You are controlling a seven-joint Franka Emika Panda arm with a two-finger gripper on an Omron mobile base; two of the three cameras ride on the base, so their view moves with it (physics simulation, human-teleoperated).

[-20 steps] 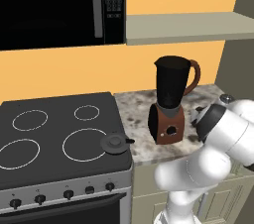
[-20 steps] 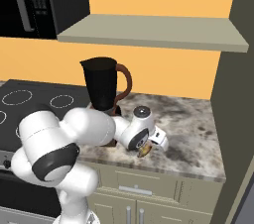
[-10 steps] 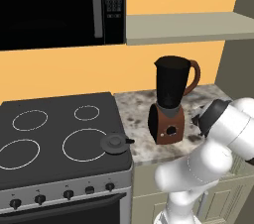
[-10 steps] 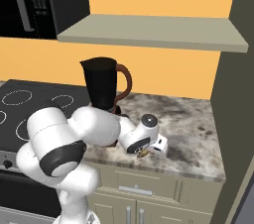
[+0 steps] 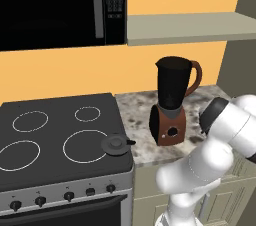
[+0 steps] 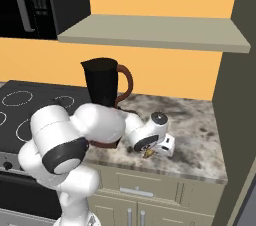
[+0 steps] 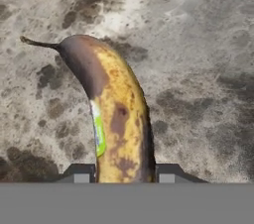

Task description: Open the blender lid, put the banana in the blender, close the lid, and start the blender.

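The banana (image 7: 116, 114), yellow with brown patches and a green sticker, lies on the speckled counter, its stem pointing away from the hand. My gripper (image 7: 121, 174) is shut on its near end, one fingertip (image 7: 79, 174) on each side. In the right base view the gripper (image 6: 150, 153) sits low on the counter, right of the blender (image 6: 103, 88), with a bit of banana (image 6: 147, 154) under it. The blender (image 5: 172, 101) stands on the counter with its jar top uncovered. The blender lid (image 5: 116, 144) rests on the stove's front right corner.
The black stove (image 5: 50, 142) with white burner rings lies left of the counter (image 6: 192, 130). A microwave (image 5: 55, 5) and a shelf (image 5: 190, 26) hang above. A dark wall panel (image 6: 240, 95) bounds the counter on the right.
The hand has come down onto the counter right of the blender, and the jaws have closed from wide open onto the banana.
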